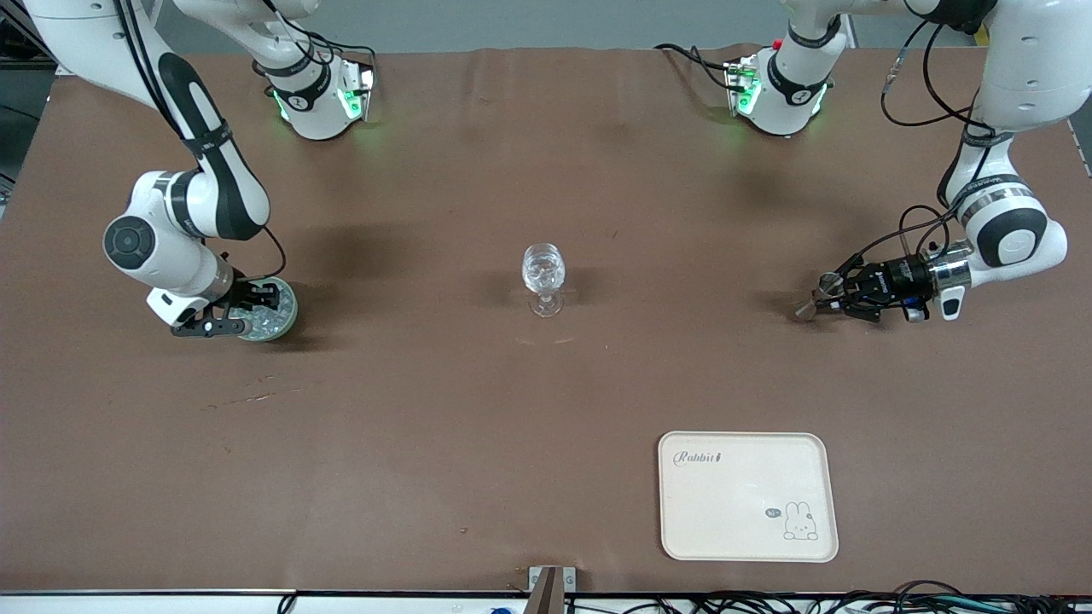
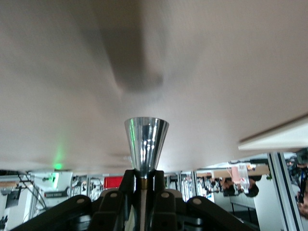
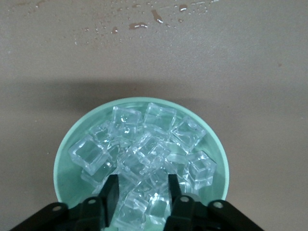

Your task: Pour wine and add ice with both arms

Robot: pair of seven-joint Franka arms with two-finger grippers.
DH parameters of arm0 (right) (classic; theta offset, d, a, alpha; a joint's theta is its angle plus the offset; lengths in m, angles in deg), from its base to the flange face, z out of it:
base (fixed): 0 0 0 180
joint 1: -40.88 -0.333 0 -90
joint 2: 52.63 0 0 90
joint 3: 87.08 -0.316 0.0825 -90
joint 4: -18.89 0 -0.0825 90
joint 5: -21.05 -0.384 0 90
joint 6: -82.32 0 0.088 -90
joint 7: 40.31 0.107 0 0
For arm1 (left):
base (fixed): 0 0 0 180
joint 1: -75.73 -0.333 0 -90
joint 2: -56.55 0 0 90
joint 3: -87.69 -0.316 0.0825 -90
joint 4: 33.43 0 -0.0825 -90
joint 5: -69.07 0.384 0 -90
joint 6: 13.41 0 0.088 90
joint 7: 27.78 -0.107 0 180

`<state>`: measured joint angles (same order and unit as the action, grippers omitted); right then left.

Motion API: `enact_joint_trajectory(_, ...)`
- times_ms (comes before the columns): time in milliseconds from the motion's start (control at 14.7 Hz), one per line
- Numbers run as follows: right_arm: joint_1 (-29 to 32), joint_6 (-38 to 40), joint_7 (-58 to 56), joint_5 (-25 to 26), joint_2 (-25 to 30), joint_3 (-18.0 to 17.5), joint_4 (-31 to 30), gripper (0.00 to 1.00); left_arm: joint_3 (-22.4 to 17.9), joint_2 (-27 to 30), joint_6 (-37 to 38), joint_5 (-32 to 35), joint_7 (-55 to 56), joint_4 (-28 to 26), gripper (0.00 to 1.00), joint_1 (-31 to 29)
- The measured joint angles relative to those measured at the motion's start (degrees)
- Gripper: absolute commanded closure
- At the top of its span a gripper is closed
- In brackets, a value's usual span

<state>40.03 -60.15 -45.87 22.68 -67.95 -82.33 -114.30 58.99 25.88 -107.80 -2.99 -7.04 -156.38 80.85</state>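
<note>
Right gripper (image 1: 247, 317) low at the right arm's end of the table, wrist pointing down, fingers (image 3: 111, 192) parted. Left gripper (image 1: 832, 294) low at the left arm's end, wrist lying level, fingers (image 2: 126, 185) clamped together.

dish (image 1: 275, 317): partly hidden by right gripper (image 1: 223, 317) | metal cup (image 2: 146, 143): base hidden between left gripper (image 2: 143, 187) jaws

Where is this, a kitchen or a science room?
Probably a robot lab, not a kitchen: two white robot arms stand at a brown-covered table, cables run along its edge, and shelves of equipment show past it.
</note>
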Motion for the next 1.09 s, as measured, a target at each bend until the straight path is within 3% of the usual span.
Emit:
enact_joint_trajectory(273,0.01,0.30,0.13,-0.04,0.01,0.01,0.03,0.58,2.23,2.81,2.32,0.00,6.60,3.14,0.99,0.14)
enact_joint_trajectory(478,0.01,0.57,0.28,-0.06,0.03,0.01,0.08,0.82,8.26,6.67,2.31,0.00,15.67,6.25,0.99,0.27)
enact_joint_trajectory(614,0.01,1.08,0.33,-0.13,0.06,-0.05,0.23,0.88,11.27,9.36,2.25,0.01,18.46,6.97,0.99,0.54)
enact_joint_trajectory(819,0.00,1.84,0.86,-0.19,0.05,-0.09,0.58,0.91,16.57,12.37,0.61,1.36,19.67,6.95,0.99,0.45)
enact_joint_trajectory(956,0.00,4.96,1.34,-0.19,0.05,-0.12,2.00,0.90,22.03,13.67,-4.64,2.04,23.46,6.93,0.99,0.47)
enact_joint_trajectory(1092,-0.01,9.17,1.77,-0.19,0.06,-0.15,4.57,0.76,27.43,14.42,-10.10,2.10,28.01,6.97,0.99,0.58)
